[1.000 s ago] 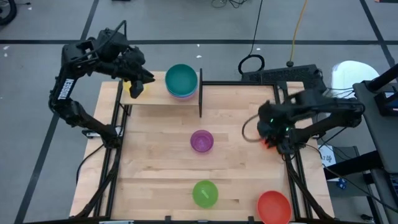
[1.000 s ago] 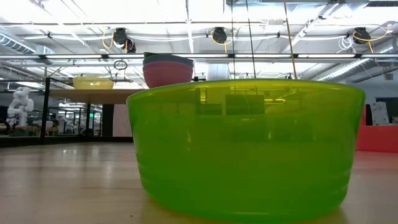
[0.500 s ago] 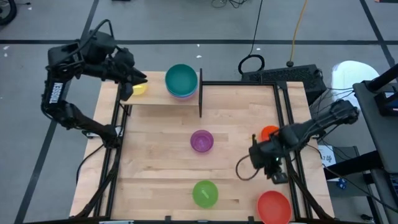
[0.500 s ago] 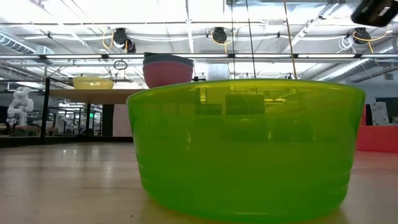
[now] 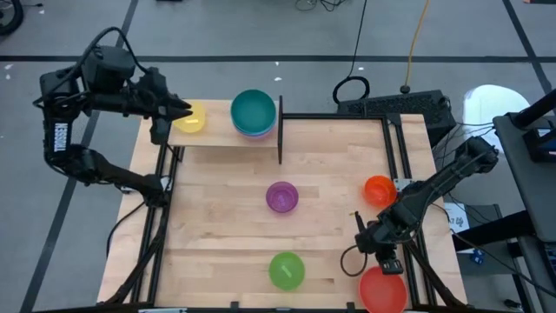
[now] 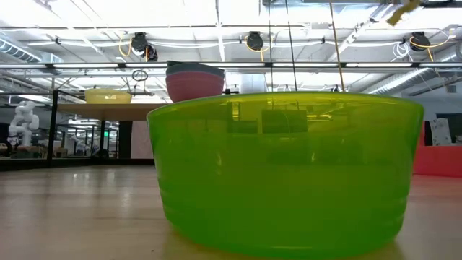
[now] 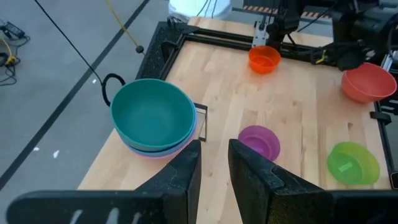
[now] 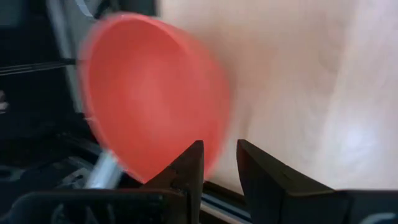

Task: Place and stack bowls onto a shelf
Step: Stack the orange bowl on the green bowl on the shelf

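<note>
Bowls, eight expected, eight counted in view. Nearest the front edge of the tabletop [image 5: 226,217]: green bowl [image 5: 287,269], sitting alone; red bowl [image 5: 383,289] at the front right corner, directly ahead of the right pincer [image 5: 375,244], whose fingers stood slightly apart and empty, just short of the rim. A bowl being round, no long axis governed the approach; the right arm was plainly the nearer, and the judged next move was a reach onto that red rim. Mid tabletop: purple bowl [image 5: 281,197], centre; orange bowl [image 5: 379,189], by the right edge. Farthest, on the shelf [image 5: 217,132]: teal bowl [image 5: 254,110] nested atop others, a purple-pink rim showing beneath; yellow bowl [image 5: 191,118] beside it, next to the left pincer [image 5: 181,109], fingers apart, holding nothing, at the shelf's left end.
</note>
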Controlling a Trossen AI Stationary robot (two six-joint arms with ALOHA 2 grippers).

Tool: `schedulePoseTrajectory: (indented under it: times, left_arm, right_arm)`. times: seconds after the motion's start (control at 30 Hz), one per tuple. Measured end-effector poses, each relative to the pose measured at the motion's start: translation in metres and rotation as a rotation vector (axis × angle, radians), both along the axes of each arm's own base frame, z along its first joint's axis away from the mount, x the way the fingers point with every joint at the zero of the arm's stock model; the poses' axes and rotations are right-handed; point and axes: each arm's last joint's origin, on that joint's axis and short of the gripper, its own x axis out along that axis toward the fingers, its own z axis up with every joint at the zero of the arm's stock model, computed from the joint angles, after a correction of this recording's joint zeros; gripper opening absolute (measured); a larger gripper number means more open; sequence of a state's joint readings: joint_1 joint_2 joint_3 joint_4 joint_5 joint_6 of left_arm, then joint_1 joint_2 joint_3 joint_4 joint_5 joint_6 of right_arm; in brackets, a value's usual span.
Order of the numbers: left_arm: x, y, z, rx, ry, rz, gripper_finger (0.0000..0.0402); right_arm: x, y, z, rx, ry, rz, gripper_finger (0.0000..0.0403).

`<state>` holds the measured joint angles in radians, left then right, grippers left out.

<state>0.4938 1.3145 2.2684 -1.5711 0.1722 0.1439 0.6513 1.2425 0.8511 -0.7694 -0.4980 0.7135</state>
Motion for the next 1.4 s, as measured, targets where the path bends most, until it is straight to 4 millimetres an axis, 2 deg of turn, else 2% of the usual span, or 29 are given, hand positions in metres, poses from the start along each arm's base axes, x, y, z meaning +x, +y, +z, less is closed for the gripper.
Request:
schedulePoseTrajectory:
  times: [0.17, 0.37, 0.77, 1.23, 1.33, 1.4]
  left_arm:
    - [-0.003, -0.002, 0.001, -0.012, -0.013, 0.01, 0.0086]
    - [-0.005, -0.003, 0.001, -0.034, -0.025, 0.022, 0.0086]
    - [-0.005, -0.003, 0.001, -0.035, -0.025, 0.023, 0.0086]
    - [-0.005, -0.003, 0.001, -0.034, -0.025, 0.022, 0.0086]
    - [-0.005, -0.003, 0.001, -0.031, -0.024, 0.021, 0.0086]
    - [-0.005, -0.003, 0.001, -0.031, -0.024, 0.021, 0.0086]
  right_arm:
    - [-0.003, -0.003, -0.01, -0.034, 0.001, -0.011, 0.0091]
    - [0.002, 0.002, -0.012, 0.02, -0.071, -0.013, 0.0091]
    - [0.003, 0.002, -0.023, 0.054, -0.11, -0.02, 0.0091]
    - [-0.004, -0.002, -0.056, 0.115, -0.134, -0.093, 0.0091]
    - [-0.004, -0.005, -0.061, 0.081, -0.162, -0.147, 0.008]
    - [-0.004, -0.007, -0.064, 0.041, -0.174, -0.189, 0.0054]
